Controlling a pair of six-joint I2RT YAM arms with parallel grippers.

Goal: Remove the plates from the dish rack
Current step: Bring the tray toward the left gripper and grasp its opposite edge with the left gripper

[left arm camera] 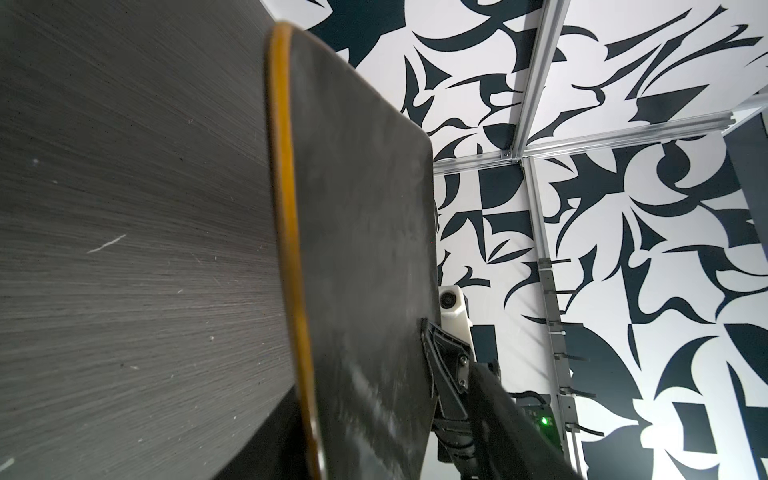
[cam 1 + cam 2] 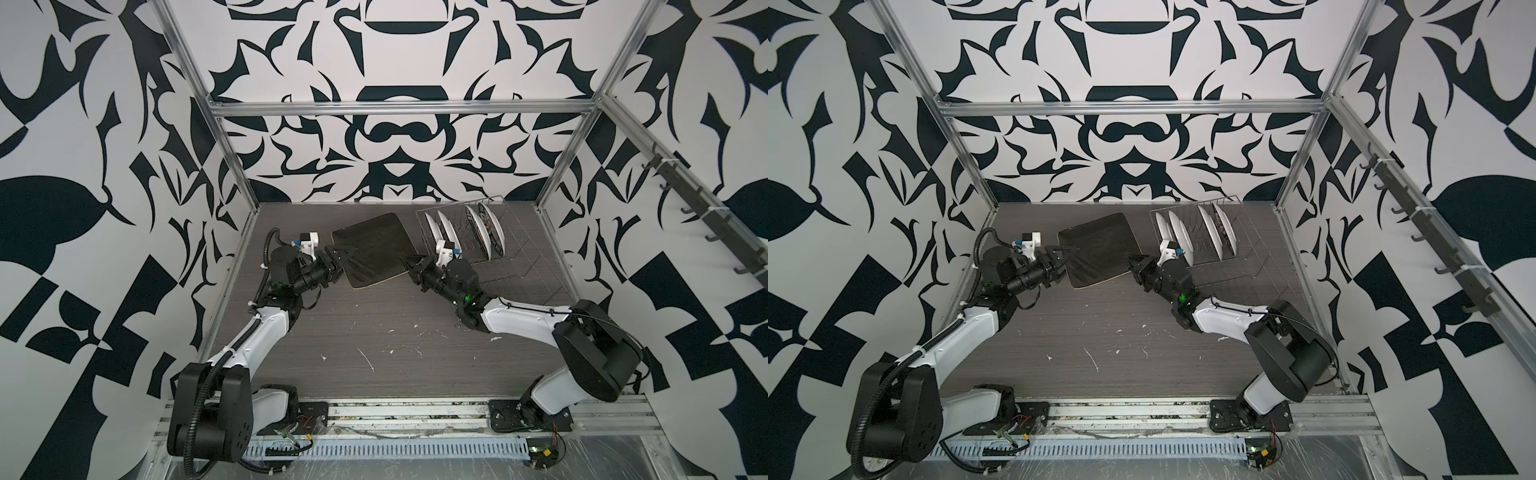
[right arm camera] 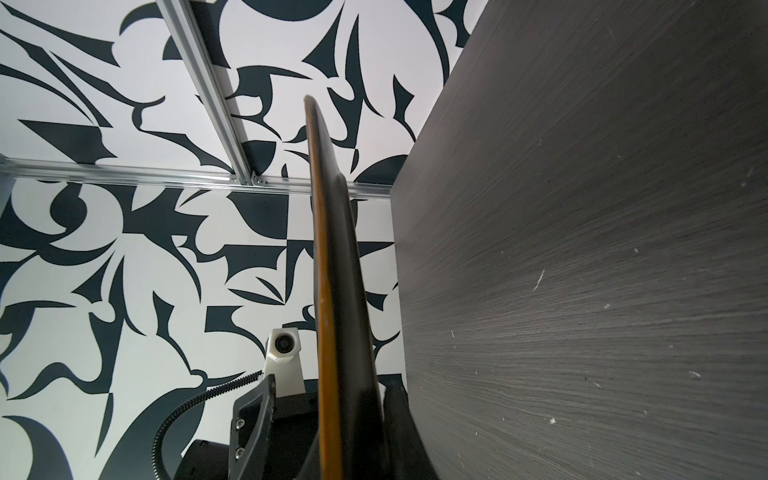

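Right pincer (image 2: 409,266): clamped on dark plate's right edge.
Left pincer (image 2: 342,256): apart, straddled dark plate's left edge.
Dark plate (image 2: 370,247): held between both arms over desk (image 2: 374,340), left of rack.
Dish rack (image 2: 521,255): far right on desk, four white plates (image 2: 449,232) upright between prongs.

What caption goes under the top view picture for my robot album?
The right gripper holds a dark square plate, the left gripper open around its other edge; white plates wait in the rack.
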